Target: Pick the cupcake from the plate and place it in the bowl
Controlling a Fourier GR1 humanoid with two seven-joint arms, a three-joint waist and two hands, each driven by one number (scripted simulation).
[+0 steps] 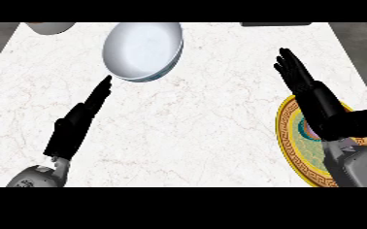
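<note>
A white marble counter (193, 126) carries a pale bowl (143, 51) at the far middle, nothing visible inside. At the right edge lies a gold-rimmed plate (290, 140), partly hidden by the right hand (315, 97), fingers straight above it. The cupcake cannot be made out. The left hand (79, 119) lies flat, open, pointing toward the bowl.

White marble counter (201, 126), thin grey-brown veins running all across it. Up by the far edge the bowl (143, 51) shows pale blue-white with a slightly darker blue rim, and at the right edge the plate (292, 140) flashes a gold border with a dark key pattern around a pale green centre. Both hands, left (75, 123) and right (315, 97), are black on grey forearms.
</note>
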